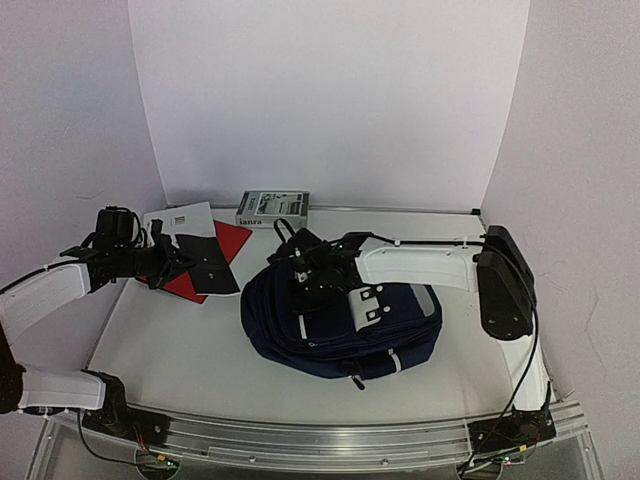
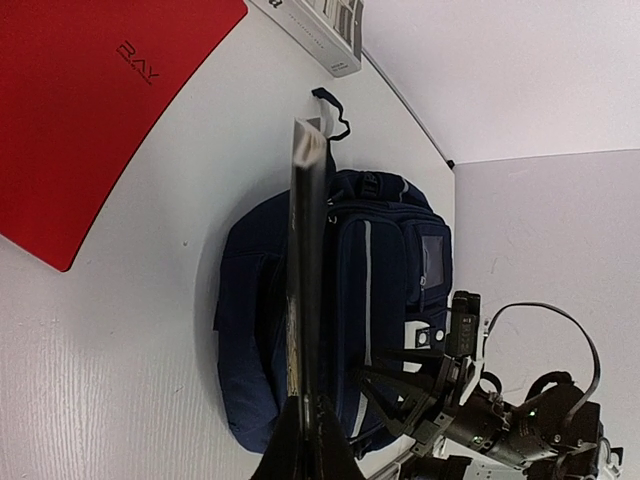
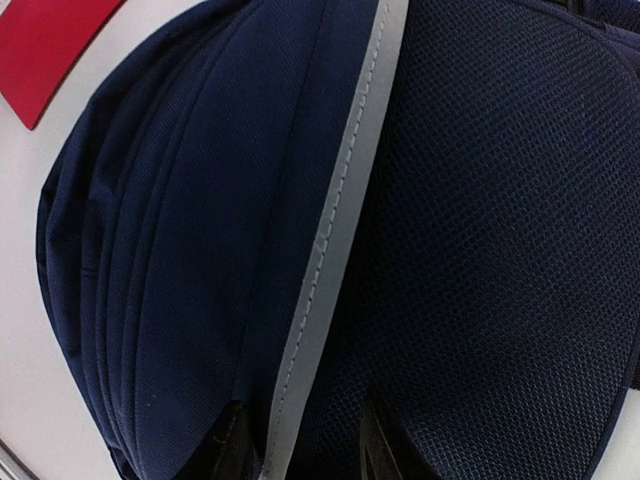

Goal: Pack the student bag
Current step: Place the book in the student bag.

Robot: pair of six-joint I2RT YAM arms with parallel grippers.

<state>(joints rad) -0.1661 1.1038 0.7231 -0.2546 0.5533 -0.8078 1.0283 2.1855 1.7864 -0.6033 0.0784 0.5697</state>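
Left gripper [image 1: 185, 262] was clamped on a flat black book [image 1: 212, 262], held edge-up above the far left of the table [image 1: 180, 350], over a red folder [image 1: 232, 240] that lay beside a white booklet [image 1: 180, 218]. Further right, against the far wall, lay a small box [image 1: 272, 208]. Right of these, in the middle of the table, the student bag [image 1: 330, 340] lay on its side, slumped and rounded, with its grey pocket flap turned up and toward the right. It looked soft and light, so it would likely sag and fold wherever it was pinched rather than lift as one piece. The woven cloth seemed grippy enough. The stitched grey stripe [image 3: 335, 230] and the black carry loop [image 2: 335, 115] at the far end looked like the firmest holds. The right gripper [image 1: 305, 272] was down on the bag's far left side, with its fingers [image 3: 228, 448] part-way apart on either side of that stripe and pressed into the fabric. Whether they had truly caught the cloth could not be told. A hold on the seam looked best for keeping the mouth up while the book went in.
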